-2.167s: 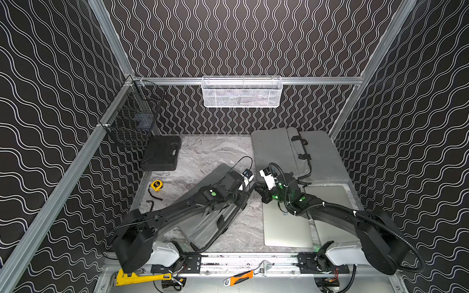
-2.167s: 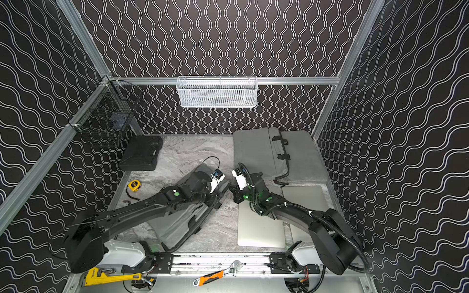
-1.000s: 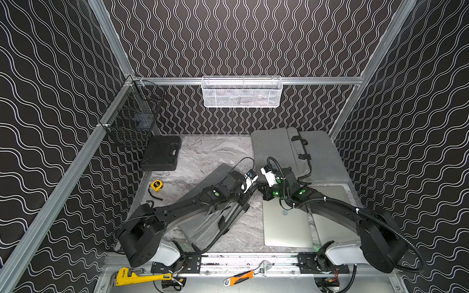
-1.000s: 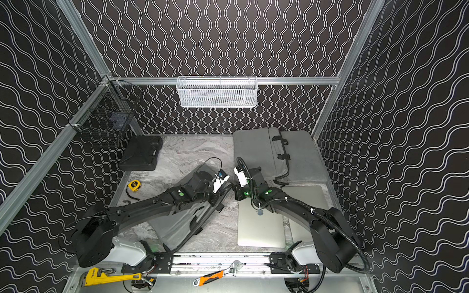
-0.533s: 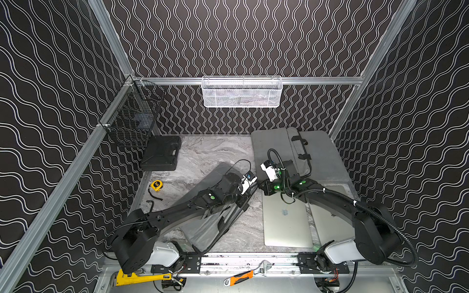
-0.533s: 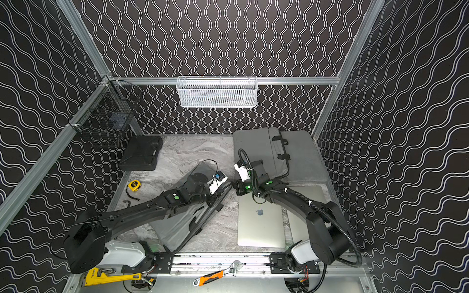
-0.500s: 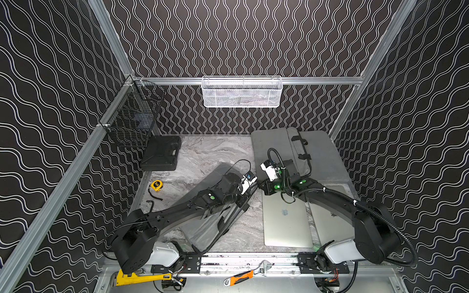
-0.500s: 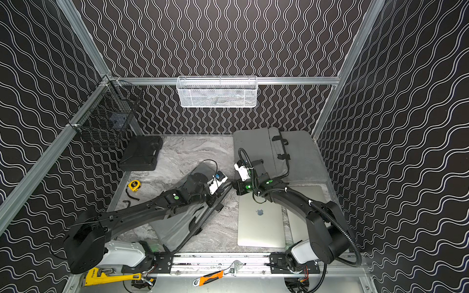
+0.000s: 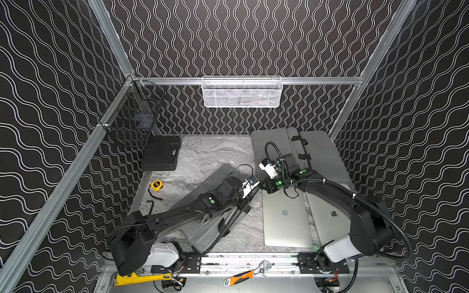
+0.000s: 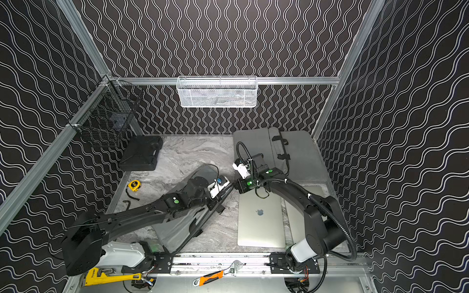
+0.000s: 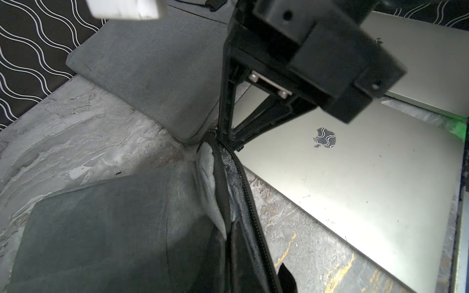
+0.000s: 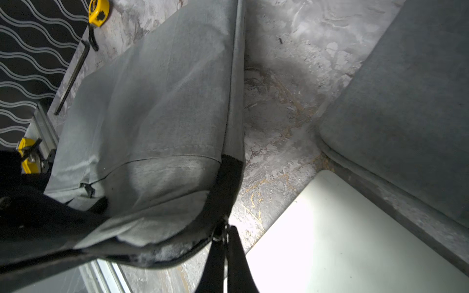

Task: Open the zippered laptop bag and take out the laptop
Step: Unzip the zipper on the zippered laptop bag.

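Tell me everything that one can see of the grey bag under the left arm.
The bag is soft grey fabric with a black zipper along its edge, which appears partly open, pale lining showing. It lies aslant on the marble table, one corner seemingly lifted. The right gripper, jaws shut, holds the zipper pull at that corner; the left gripper, also shut, seems to pinch the edge beside it.
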You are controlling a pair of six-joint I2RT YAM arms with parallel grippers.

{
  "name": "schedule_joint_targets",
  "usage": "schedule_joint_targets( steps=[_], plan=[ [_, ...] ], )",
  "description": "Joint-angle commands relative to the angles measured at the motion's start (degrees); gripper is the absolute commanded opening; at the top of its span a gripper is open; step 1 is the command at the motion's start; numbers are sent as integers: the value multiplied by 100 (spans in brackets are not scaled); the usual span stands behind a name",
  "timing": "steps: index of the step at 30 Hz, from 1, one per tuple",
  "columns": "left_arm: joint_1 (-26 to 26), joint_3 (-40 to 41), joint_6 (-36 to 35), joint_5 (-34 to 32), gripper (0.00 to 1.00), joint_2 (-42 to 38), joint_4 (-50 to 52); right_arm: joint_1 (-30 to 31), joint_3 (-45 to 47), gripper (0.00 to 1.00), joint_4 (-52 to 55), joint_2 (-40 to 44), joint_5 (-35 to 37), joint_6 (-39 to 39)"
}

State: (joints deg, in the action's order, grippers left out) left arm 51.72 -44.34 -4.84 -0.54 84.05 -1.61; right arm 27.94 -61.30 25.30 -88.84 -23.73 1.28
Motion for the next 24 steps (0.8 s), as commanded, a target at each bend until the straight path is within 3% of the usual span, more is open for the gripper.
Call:
schedule_joint_targets(
  steps=[1, 17, 24],
  plan=[
    [81, 132, -167, 364, 0, -285, 213, -171, -260, 0, -52, -285, 1636, 162],
    [464, 21, -367, 543, 0, -38, -92, -149, -1682, 0, 1209, -1164, 1489, 1118],
    [521, -36, -417, 592, 0, -6, -33, -161, -1986, 0, 1447, -1676, 2284, 1182]
  ],
)
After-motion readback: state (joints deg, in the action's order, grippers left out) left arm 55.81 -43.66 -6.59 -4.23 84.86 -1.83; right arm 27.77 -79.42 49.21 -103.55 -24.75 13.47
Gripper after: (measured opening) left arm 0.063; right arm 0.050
